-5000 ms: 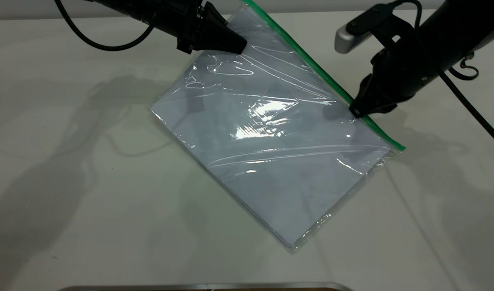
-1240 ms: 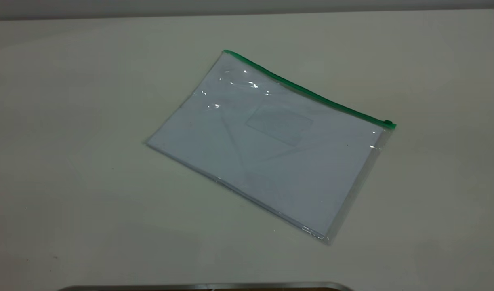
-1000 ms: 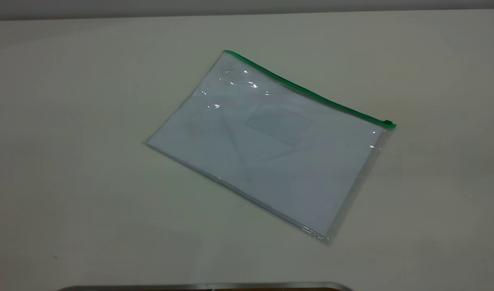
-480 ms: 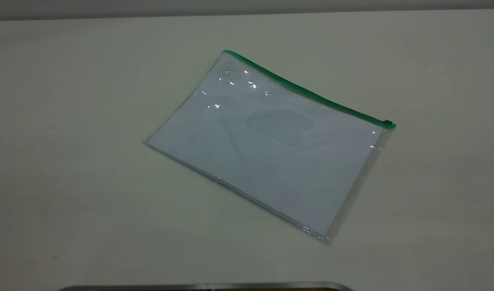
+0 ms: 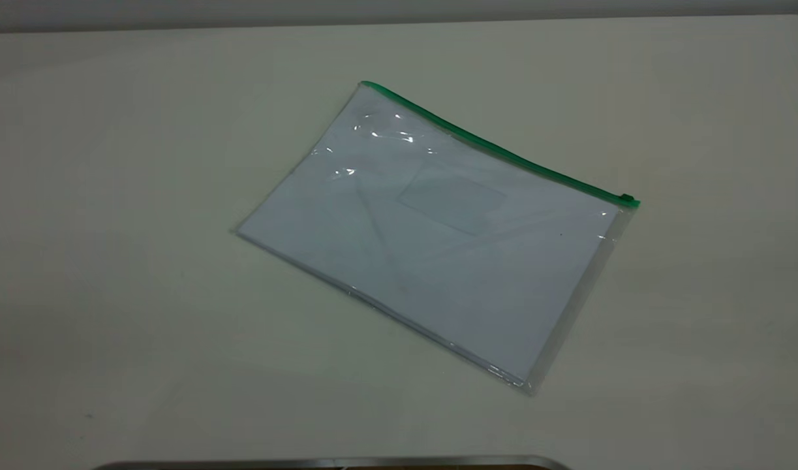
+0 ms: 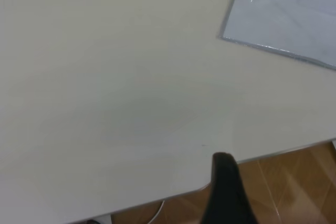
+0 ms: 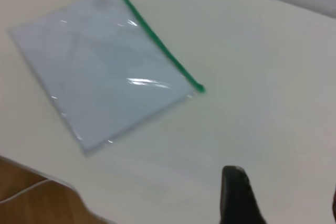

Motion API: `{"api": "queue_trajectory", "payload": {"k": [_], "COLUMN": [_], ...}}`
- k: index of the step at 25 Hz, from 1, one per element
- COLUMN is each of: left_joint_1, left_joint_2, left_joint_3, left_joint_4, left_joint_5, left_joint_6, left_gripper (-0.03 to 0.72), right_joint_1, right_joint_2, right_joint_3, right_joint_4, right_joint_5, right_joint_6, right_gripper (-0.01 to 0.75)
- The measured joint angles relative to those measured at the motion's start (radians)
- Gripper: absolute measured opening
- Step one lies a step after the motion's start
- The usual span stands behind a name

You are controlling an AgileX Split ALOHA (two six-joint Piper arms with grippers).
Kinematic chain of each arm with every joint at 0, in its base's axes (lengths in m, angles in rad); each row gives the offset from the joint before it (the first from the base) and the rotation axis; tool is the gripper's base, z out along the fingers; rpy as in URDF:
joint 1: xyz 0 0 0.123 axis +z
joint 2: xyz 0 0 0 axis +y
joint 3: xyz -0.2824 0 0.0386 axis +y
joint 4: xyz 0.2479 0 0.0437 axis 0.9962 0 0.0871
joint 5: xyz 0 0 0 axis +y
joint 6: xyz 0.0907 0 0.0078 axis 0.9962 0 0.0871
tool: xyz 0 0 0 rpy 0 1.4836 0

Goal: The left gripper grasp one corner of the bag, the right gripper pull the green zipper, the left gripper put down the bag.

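The bag (image 5: 431, 235) lies flat on the white table, a clear pouch with white paper and a small card pocket (image 5: 452, 202). The green zipper (image 5: 496, 151) runs along its far long edge, with the slider tab (image 5: 627, 198) at the right end. Neither gripper shows in the exterior view. The left gripper (image 6: 281, 198) hangs over the table's edge, far from the bag's corner (image 6: 294, 14); only one black finger (image 6: 227, 192) shows, with nothing beside it. The right gripper (image 7: 286, 195) is open and empty above bare table, away from the bag (image 7: 100, 61) and zipper (image 7: 157, 40).
A metal-edged strip (image 5: 333, 462) lies at the table's near edge. Brown wood floor (image 6: 294, 182) shows past the table's edge in the left wrist view. In the right wrist view, floor and a white cable (image 7: 21, 190) show past the table's corner.
Five seconds ago both grippers held the tilted bag; now both arms are out of the exterior view and the bag lies flat. The bag has not moved in the last second.
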Motion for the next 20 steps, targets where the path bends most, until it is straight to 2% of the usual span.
{"api": "queue_trajectory", "payload": {"k": [20], "left_joint_1": [0.0], "left_joint_2": [0.0], "left_joint_3": [0.048], "left_joint_4": [0.035], "left_joint_5": [-0.025], "left_joint_6": [-0.003], "left_gripper": [0.587], "right_joint_1": [0.0], "right_joint_2": [0.0], "right_joint_3": [0.005], "right_joint_4": [-0.034], "right_joint_5": [0.002], "right_joint_6": [0.042], "right_gripper": [0.464]}}
